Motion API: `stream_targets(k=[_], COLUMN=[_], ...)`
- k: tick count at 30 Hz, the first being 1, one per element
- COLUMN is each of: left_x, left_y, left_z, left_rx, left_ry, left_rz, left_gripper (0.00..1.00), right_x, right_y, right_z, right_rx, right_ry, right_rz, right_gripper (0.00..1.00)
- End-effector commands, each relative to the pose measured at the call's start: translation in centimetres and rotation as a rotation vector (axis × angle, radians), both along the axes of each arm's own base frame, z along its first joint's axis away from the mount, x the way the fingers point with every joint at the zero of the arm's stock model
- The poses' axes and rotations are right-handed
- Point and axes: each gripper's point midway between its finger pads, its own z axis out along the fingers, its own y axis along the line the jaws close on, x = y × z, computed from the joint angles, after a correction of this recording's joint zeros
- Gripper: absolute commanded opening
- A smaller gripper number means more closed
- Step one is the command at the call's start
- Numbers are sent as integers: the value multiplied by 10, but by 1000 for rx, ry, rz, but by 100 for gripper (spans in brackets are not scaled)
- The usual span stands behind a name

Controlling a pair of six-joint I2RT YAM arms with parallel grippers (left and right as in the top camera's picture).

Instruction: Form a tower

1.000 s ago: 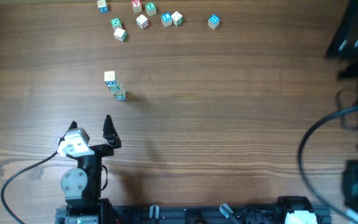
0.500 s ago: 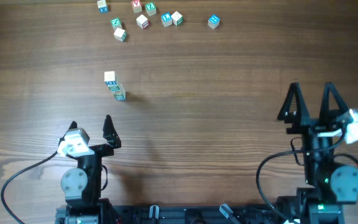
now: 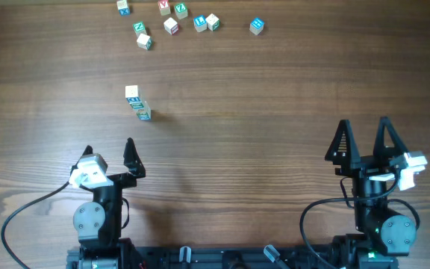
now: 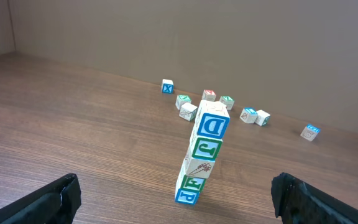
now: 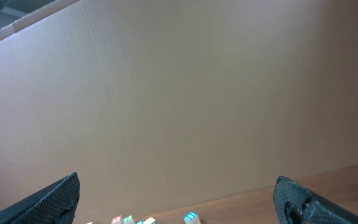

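Tower [image 4: 202,158] standing left of centre on the table [image 3: 275,149]: a slightly crooked column of four, possibly five, letter cubes, the lowest joints being hard to count. Loose cubes [image 3: 171,25] lie scattered along the far edge, so stacking is judged only partly done. Left gripper [image 3: 109,147], near the tower but apart from it, is spread fully and empty. Right gripper [image 3: 363,125], well apart at the right, is likewise wide and holds nothing.

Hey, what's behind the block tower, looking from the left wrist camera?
Behind the tower, loose cubes lie scattered on the table, with a plain brown wall beyond. The tower's top covers part of that cluster, so anything directly behind it can't be seen.
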Motion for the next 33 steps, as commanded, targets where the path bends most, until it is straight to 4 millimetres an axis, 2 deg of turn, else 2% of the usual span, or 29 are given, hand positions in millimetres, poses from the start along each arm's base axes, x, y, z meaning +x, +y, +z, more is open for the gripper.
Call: stream_targets(k=[1, 8, 11, 16, 20, 22, 23, 26, 29, 33], left_x=[0, 0, 0, 0, 0, 0, 0, 0, 0, 0], left_y=[0, 0, 0, 0, 0, 0, 0, 0, 0, 0], left_z=[1, 1, 1, 1, 1, 1, 1, 1, 1, 1], left_rx=[-1, -1, -1, -1, -1, -1, -1, -1, -1, -1], left_ry=[-3, -3, -3, -3, -3, -3, -3, -3, -3, -3], left_rz=[0, 0, 0, 0, 0, 0, 0, 0, 0, 0], left_gripper=[100, 100, 100, 100, 100, 100, 100, 100, 100, 100], right_x=[-4, -9, -12, 0, 3, 6, 8, 9, 9, 9], right_y=[0, 0, 0, -5, -6, -6, -6, -6, -6, -6], right_z=[-2, -18, -15, -46, -60, -74, -93, -110, -122, -122], right_rx=[-5, -6, -6, -4, -2, -1, 1, 2, 3, 3], right_ry=[-25, -40, -55, 79, 142, 198, 275, 346, 394, 396], right_rz=[-4, -3, -4, -23, -26, -26, -26, -26, -26, -26], right_gripper=[100, 100, 100, 100, 100, 100, 100, 100, 100, 100])
